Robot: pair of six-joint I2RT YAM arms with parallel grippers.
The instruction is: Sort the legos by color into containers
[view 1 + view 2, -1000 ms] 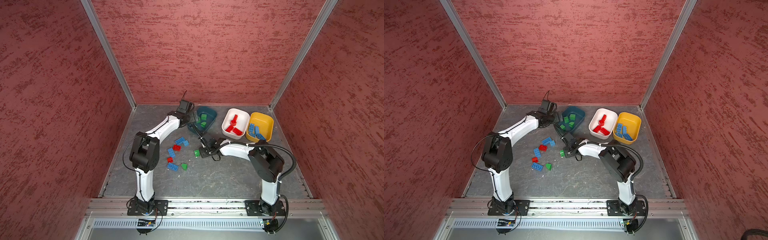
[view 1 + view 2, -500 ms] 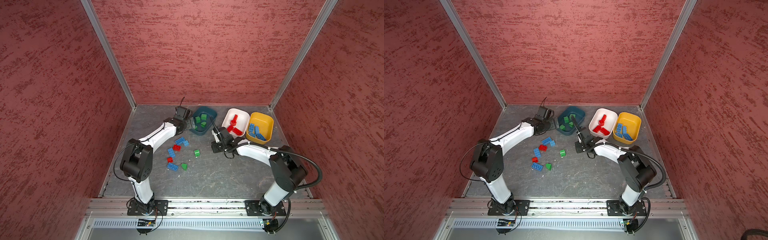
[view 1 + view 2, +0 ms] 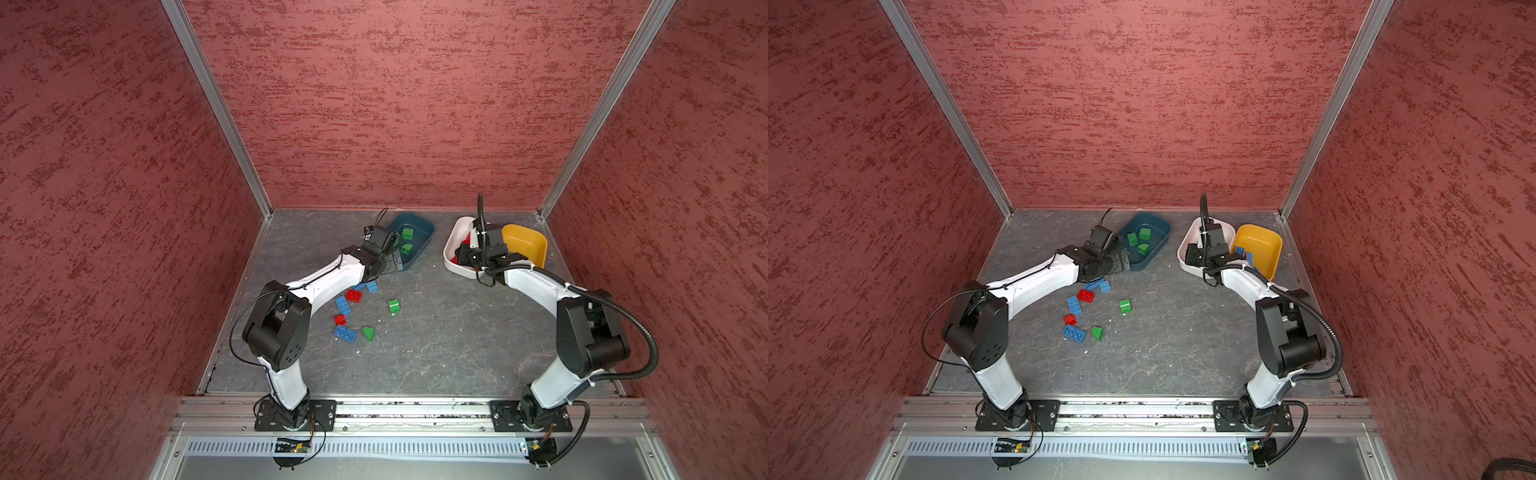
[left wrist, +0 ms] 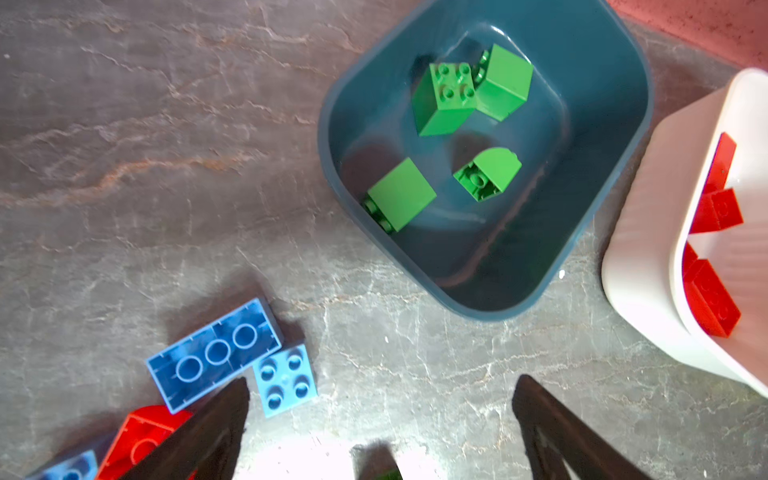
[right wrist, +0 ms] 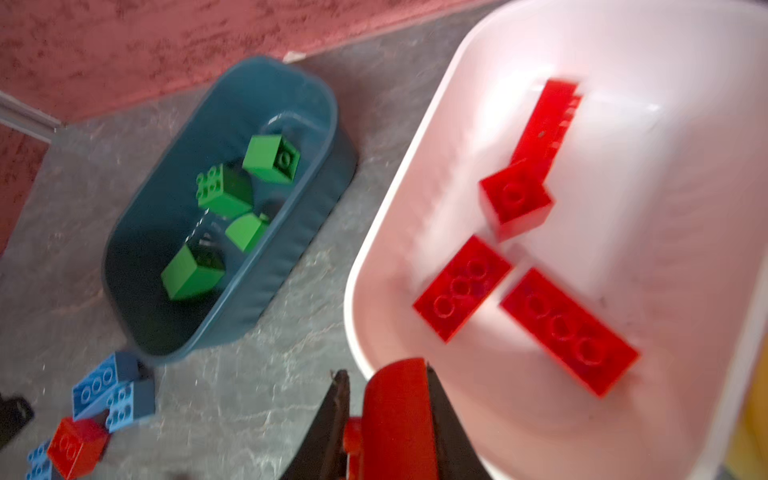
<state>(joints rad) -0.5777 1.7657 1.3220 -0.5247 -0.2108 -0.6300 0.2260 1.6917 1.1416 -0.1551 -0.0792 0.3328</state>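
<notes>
- The grey tabletop [image 3: 436, 361] is noted with three tubs along its far edge: a teal tub [image 4: 611, 137], a white tub [image 5: 623, 50] and a yellow tub [image 3: 525, 245], side by side.
- The left gripper [image 4: 382, 384] is held low just beside the teal tub's near end. Its jaws are spread wide and nothing is gripped.
- The right gripper [image 5: 386, 388] is placed at the white tub's near rim, with its jaws clamped on a red brick [image 5: 395, 415].
- Four green bricks [image 4: 444, 95] are lodged in the teal tub and four red bricks [image 5: 569, 328] in the white tub. Blue bricks [image 3: 1250, 255] are seen in the yellow tub.
- Loose bricks [image 3: 345, 333] in blue, red and green are scattered on the tabletop near the left arm, outside every tub.
</notes>
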